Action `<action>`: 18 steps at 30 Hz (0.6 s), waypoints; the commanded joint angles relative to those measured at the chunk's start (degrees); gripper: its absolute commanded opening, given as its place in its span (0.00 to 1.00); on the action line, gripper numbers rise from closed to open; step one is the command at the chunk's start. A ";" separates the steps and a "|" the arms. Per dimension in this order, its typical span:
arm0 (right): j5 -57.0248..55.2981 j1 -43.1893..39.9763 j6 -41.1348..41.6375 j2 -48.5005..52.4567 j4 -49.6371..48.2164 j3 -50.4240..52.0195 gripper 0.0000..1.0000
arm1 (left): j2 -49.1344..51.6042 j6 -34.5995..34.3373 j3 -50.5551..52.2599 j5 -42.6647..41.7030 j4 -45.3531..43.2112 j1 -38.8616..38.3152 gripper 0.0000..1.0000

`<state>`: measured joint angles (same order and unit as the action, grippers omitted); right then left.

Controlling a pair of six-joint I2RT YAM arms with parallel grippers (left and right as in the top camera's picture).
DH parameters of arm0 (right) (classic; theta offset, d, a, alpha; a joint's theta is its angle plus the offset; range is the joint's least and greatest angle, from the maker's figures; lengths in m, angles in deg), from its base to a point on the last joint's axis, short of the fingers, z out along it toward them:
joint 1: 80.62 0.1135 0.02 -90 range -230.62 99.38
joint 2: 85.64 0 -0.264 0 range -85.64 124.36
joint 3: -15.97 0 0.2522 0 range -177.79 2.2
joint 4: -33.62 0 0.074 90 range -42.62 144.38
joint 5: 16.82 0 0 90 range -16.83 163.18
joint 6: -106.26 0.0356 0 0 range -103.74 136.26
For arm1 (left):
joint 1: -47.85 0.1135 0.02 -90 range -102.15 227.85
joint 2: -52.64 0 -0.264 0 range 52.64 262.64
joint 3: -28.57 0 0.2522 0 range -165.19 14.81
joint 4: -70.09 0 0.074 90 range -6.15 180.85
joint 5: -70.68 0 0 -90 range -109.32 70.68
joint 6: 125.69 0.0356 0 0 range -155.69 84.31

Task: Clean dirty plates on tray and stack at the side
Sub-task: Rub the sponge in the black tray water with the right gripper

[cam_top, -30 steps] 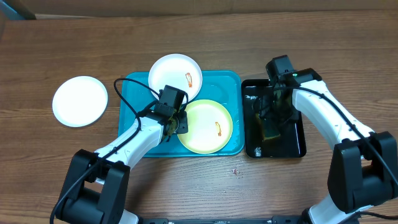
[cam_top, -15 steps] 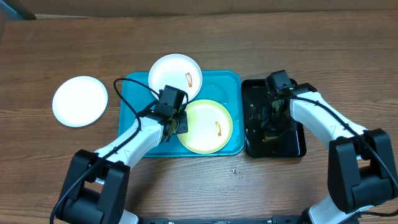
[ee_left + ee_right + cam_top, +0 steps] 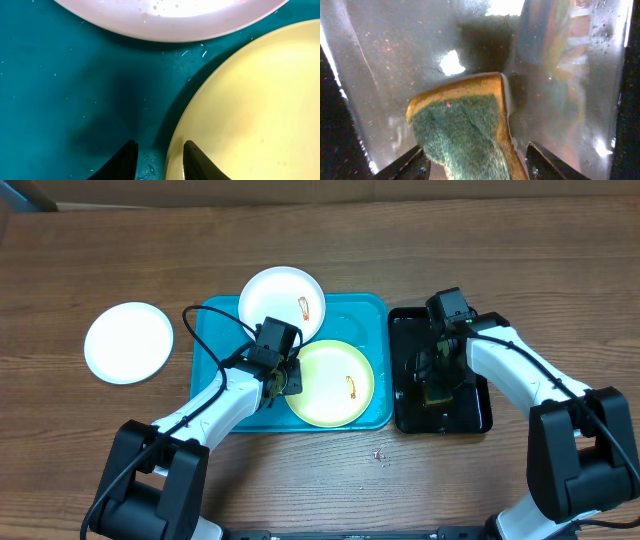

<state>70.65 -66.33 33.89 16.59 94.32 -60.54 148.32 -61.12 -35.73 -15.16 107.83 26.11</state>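
Observation:
The turquoise tray holds a white plate with an orange smear at its back and a yellow-green plate, also smeared, at its front right. A second white plate lies on the table to the left. My left gripper is low at the yellow-green plate's left edge. In the left wrist view that gripper is open, and the yellow-green plate has its rim between the fingers. My right gripper is open, its fingers on either side of a green-and-yellow sponge.
A glossy black tray, wet inside, stands right of the turquoise tray; the sponge lies in it under my right gripper. A few crumbs lie on the wooden table in front.
My right arm has come forward and down over the black tray, bringing its fingers around the sponge. The left arm and all plates are where they were.

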 commanded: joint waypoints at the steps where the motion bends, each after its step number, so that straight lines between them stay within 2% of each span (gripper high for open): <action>1: -0.79 -0.09 0.00 -0.42 -1.51 2.69 0.57 | -0.31 -0.33 0.37 0.72 -0.02 -0.04 0.33; 5: -0.57 -0.09 -0.04 -0.44 -1.68 3.65 0.31 | -0.31 -0.33 0.37 0.72 -0.04 -0.04 0.34; 6: 0.17 -0.09 -0.04 -0.44 -1.75 3.63 0.22 | -0.33 -0.33 0.37 0.70 -0.07 -0.04 0.35; 7: 0.96 -0.11 -0.07 -0.44 -1.92 3.54 0.09 | -0.31 -0.33 0.37 0.70 -0.07 -0.04 0.37; 8: 1.33 -0.11 -0.09 -0.44 -1.92 3.28 0.04 | -0.31 -0.33 0.37 0.72 -0.07 -0.04 0.39; 13: 1.36 -0.11 -0.04 -0.46 -1.25 1.92 0.04 | -0.31 -0.33 0.37 0.72 -0.39 -0.04 0.46; 17: 1.33 -0.11 -0.35 -0.48 -0.79 1.90 0.04 | -0.31 -0.35 0.37 0.72 -1.05 -0.04 0.43; 18: 1.33 -0.11 -0.96 -0.57 -0.79 1.84 0.04 | -0.31 -0.33 0.37 0.70 -1.14 -0.04 0.40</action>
<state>71.50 -66.33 33.93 16.59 93.38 -57.58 148.32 -61.27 -35.73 -15.16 107.11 26.11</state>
